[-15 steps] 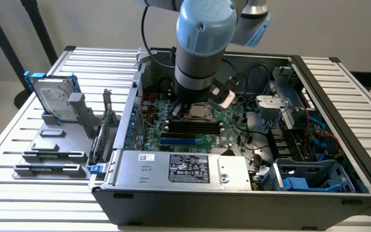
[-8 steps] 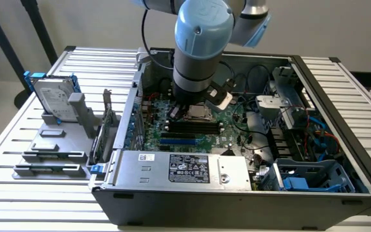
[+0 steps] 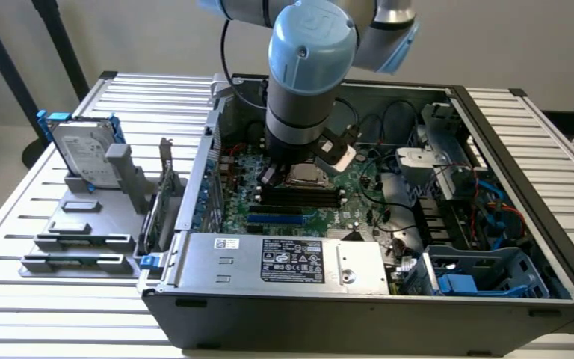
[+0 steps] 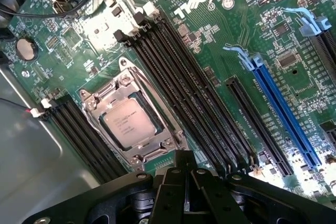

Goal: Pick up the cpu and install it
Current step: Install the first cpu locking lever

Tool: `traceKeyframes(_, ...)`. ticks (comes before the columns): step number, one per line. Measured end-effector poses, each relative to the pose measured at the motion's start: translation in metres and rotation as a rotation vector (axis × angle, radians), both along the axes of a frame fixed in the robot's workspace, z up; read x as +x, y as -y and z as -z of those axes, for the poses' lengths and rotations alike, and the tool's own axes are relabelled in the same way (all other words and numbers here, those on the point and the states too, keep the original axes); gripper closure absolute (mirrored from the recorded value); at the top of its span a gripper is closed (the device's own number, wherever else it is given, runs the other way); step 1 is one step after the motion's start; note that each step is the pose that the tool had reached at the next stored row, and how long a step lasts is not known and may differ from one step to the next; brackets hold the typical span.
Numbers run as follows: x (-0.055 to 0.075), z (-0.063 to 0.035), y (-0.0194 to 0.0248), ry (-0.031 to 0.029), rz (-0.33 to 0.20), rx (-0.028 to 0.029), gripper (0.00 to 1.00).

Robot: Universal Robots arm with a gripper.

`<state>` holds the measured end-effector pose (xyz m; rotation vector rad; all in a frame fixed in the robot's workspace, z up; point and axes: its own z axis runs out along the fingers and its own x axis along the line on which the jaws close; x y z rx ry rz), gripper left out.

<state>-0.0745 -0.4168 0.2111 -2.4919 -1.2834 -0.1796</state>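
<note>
Your gripper (image 4: 185, 174) has its black fingers pressed together on nothing, just above the motherboard (image 4: 220, 77). Beside them, the wrist view gives you the cpu (image 4: 127, 123): pale silver top, seated in its metal socket frame (image 4: 100, 100). In the exterior view the arm (image 3: 302, 82) reaches down into the open computer case (image 3: 387, 299).

hard drive (image 3: 84, 153) upright in grey rack (image 3: 80, 239) | open computer case (image 3: 526, 224) | blue slot (image 4: 283, 111)

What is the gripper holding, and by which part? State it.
Nothing. The gripper is shut with nothing between its fingers, above the green motherboard. The small square silver-topped cpu already sits in its metal socket frame.
</note>
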Motion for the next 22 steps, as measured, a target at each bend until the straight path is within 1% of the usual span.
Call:
traceKeyframes(6, -0.001, 0.0057, -0.0031, -0.004, 0.0, -0.0109, 0.89)
traceKeyframes(9, -0.002, 0.0089, -0.0045, -0.0055, 0.0, -0.0152, 0.89)
traceKeyframes(14, -0.003, 0.0148, -0.0076, -0.0068, 0.0, -0.0187, 0.89)
traceKeyframes(18, -0.003, 0.017, -0.0102, -0.0092, 0.0, -0.0186, 0.89)
traceKeyframes(20, -0.003, 0.0173, -0.0105, -0.0119, 0.0, -0.0205, 0.89)
traceKeyframes(21, -0.003, 0.0174, -0.0106, -0.0147, 0.0, -0.0233, 0.89)
traceKeyframes(22, -0.003, 0.0175, -0.0106, -0.0181, 0.0, -0.0279, 0.89)
